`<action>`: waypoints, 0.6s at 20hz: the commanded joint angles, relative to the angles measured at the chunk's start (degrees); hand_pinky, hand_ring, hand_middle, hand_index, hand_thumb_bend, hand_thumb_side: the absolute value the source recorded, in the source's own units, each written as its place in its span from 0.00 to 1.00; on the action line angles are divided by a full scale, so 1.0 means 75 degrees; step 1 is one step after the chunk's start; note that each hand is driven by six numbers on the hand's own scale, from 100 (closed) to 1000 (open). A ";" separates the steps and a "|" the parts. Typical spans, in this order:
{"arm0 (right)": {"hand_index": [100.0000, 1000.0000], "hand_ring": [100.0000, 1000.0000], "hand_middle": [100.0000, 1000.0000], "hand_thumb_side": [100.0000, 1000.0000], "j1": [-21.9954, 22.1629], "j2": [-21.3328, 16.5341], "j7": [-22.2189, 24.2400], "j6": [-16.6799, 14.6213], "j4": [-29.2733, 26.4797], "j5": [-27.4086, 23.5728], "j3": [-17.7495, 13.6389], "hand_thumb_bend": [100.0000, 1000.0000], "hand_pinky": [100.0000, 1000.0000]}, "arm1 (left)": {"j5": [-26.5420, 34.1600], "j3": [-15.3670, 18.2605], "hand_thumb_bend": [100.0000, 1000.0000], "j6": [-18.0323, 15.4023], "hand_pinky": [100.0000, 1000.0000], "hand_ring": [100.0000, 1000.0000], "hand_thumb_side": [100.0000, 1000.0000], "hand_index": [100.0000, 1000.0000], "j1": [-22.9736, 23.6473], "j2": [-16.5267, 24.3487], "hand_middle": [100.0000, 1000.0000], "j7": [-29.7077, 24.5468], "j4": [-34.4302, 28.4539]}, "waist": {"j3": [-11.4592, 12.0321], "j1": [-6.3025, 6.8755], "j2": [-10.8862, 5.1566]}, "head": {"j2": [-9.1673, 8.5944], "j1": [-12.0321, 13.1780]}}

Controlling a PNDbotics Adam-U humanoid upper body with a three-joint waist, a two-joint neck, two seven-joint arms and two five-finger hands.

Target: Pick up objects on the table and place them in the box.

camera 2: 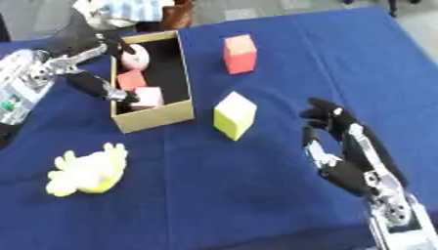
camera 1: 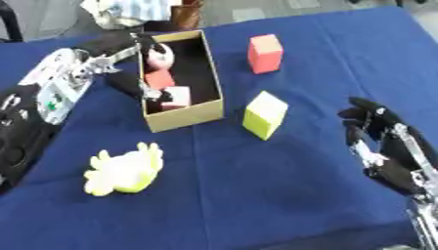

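in box (camera 1: pixel 184 114): pink round thing (camera 1: pixel 159 56), two pinkish blocks (camera 1: pixel 167 88) | left hand (camera 1: pixel 128 63) fingers straddle its left wall, spread, holding nothing | right hand (camera 2: pixel 346 146) fingers relaxed, idle | left on counter (camera 1: pixel 282 185): red block (camera 1: pixel 265 53), yellow block (camera 1: pixel 264 115), yellow toy (camera 1: pixel 126 170)

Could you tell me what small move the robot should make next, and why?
Probably lift the left hand clear of the box: it reaches over the box's left wall, the pink ball at its fingers, apparently not clasped. The yellow cube then lies nearest the open right hand.
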 commanded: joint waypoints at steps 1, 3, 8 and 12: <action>0.89 0.81 0.68 0.37 -0.0072 -0.0093 0.0003 -0.0013 -0.0082 -0.0028 -0.0057 0.00 0.81 | 0.0406 0.0346 0.53 0.0219 0.76 0.71 0.55 0.84 0.0027 0.0496 0.74 0.0144 -0.0649 | 0.0027 -0.0016 -0.0237 | -0.0054 -0.0024; 0.89 0.81 0.69 0.37 -0.0116 -0.0144 0.0004 -0.0015 -0.0092 -0.0027 -0.0059 0.00 0.81 | 0.0836 0.0502 0.48 0.0393 0.74 0.70 0.52 0.82 0.0214 0.0659 0.72 0.0236 -0.1055 | 0.0057 -0.0025 -0.0240 | -0.0049 -0.0035; 0.90 0.82 0.69 0.33 -0.0402 -0.0571 0.0085 -0.0018 -0.0120 -0.0018 0.0011 0.00 0.81 | 0.2029 0.0980 0.40 0.0811 0.72 0.68 0.51 0.80 0.0943 0.0993 0.69 0.0503 -0.2252 | 0.0197 -0.0066 -0.0235 | -0.0024 -0.0090; 0.90 0.82 0.70 0.30 -0.0806 -0.1127 0.0232 -0.0025 -0.0082 0.0029 0.0163 0.00 0.81 | 0.2859 0.1360 0.34 0.1142 0.70 0.66 0.51 0.78 0.1611 0.1020 0.66 0.0873 -0.3046 | 0.0350 -0.0105 -0.0224 | 0.0019 -0.0155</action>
